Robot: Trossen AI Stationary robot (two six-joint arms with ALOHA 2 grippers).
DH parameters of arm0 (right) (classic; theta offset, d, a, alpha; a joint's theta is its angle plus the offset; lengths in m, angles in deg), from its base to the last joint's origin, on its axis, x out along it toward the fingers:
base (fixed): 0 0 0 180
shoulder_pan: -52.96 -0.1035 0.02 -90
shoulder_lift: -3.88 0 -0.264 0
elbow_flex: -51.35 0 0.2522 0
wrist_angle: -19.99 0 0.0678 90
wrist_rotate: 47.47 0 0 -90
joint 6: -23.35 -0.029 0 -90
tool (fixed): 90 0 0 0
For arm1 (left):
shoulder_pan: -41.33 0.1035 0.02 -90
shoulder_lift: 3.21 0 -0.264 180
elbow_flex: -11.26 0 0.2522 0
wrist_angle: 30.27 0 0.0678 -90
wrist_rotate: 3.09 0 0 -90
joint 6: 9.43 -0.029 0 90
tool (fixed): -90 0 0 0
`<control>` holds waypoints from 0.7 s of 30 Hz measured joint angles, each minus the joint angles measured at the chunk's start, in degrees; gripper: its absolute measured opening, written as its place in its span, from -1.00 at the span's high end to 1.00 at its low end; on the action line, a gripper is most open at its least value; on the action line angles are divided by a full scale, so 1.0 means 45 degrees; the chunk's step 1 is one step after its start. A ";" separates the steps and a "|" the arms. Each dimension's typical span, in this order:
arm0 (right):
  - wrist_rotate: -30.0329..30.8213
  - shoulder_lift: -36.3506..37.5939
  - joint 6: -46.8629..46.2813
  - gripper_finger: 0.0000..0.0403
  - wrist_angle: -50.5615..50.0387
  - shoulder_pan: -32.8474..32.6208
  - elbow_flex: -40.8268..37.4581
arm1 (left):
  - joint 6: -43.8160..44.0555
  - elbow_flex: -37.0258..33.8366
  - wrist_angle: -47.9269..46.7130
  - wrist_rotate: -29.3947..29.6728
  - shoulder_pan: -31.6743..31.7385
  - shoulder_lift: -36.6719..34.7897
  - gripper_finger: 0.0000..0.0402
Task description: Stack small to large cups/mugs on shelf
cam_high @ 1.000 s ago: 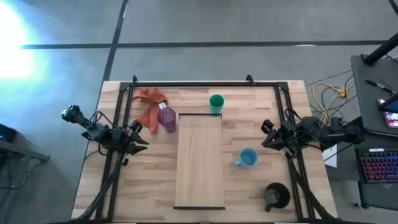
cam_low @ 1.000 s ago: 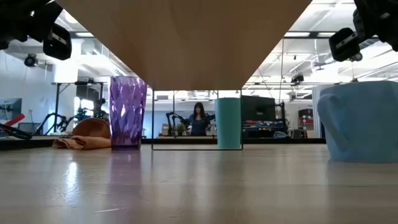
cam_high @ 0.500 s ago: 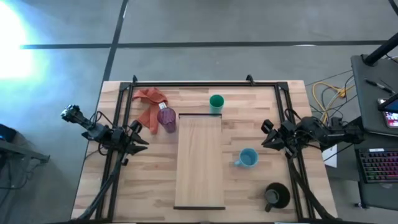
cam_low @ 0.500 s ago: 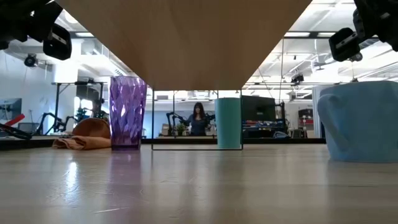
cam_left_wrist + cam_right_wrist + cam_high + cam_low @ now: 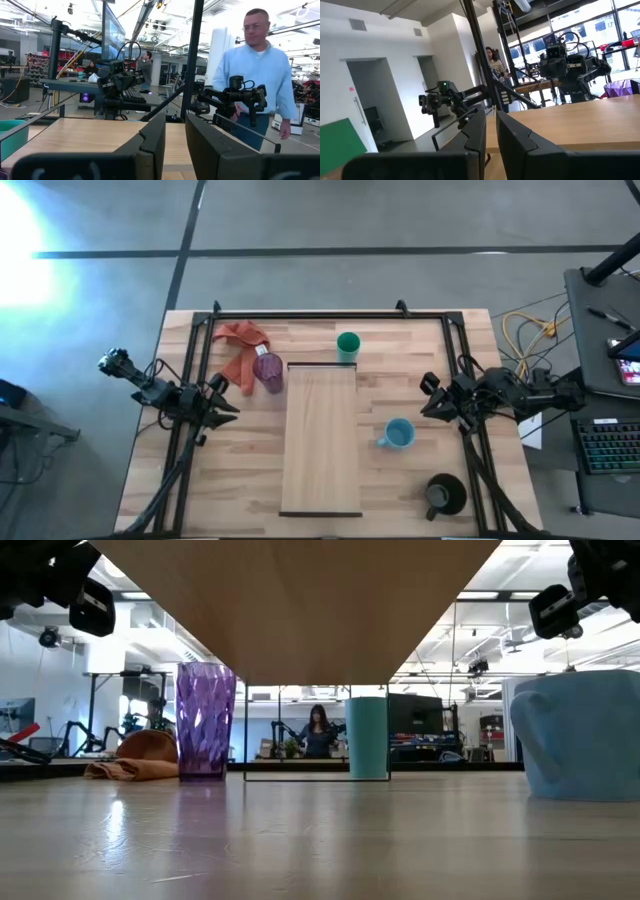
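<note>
The pale wooden shelf point(image 5: 320, 440) lies along the table's middle. The purple cup point(image 5: 268, 370) stands upright at its far left corner, by the orange cloth point(image 5: 240, 345). The green cup point(image 5: 348, 345) stands upright beyond the shelf's far end. The light blue mug point(image 5: 398, 434) stands right of the shelf, and the black mug point(image 5: 444, 494) stands at the near right. My left gripper point(image 5: 228, 400) hovers over the table's left side, part open and empty. My right gripper point(image 5: 428, 396) hovers over the right side, shut and empty.
Black frame rails point(image 5: 330, 314) run along the table's far, left and right sides. A person in a light blue shirt point(image 5: 260, 65) stands beyond the table's right side. Bare tabletop point(image 5: 240, 470) lies left of the shelf.
</note>
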 joint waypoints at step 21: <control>0.1829 0.0025 -0.6399 0.81 0.3043 -0.0003 0.0005 | 0.0000 0.0000 0.0003 0.0003 0.0000 0.0003 0.70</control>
